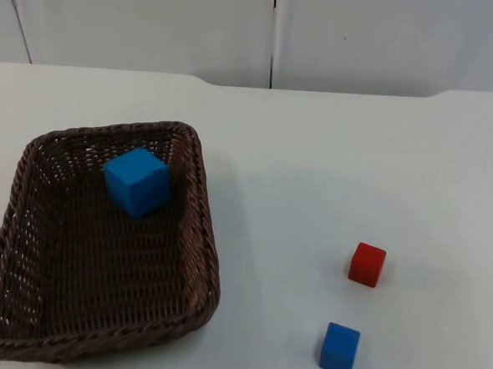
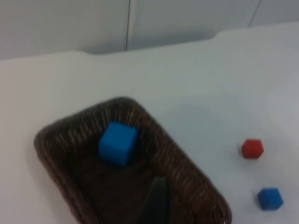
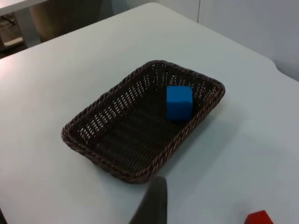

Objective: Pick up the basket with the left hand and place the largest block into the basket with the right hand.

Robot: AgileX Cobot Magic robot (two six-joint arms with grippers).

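Observation:
A dark brown wicker basket (image 1: 202,232) rests on the white table at the left. Inside it, near the far right corner, sits the large blue block (image 1: 136,180). A red block (image 1: 367,264) and a smaller blue block (image 1: 339,348) lie on the table to the right, apart from each other. The left wrist view shows the basket (image 2: 187,163), the large blue block (image 2: 117,143), the red block (image 2: 252,148) and the small blue block (image 2: 270,198); my left gripper (image 2: 156,205) hangs well above the basket. My right gripper (image 3: 152,205) hovers high beside the basket (image 3: 196,119), the large blue block (image 3: 179,101) inside and the red block (image 3: 259,218) close by.
The grey partition wall (image 1: 273,31) closes the table's far edge. The basket lies close to the table's front left edge. Bare white table top (image 1: 314,172) spreads between the basket and the two loose blocks.

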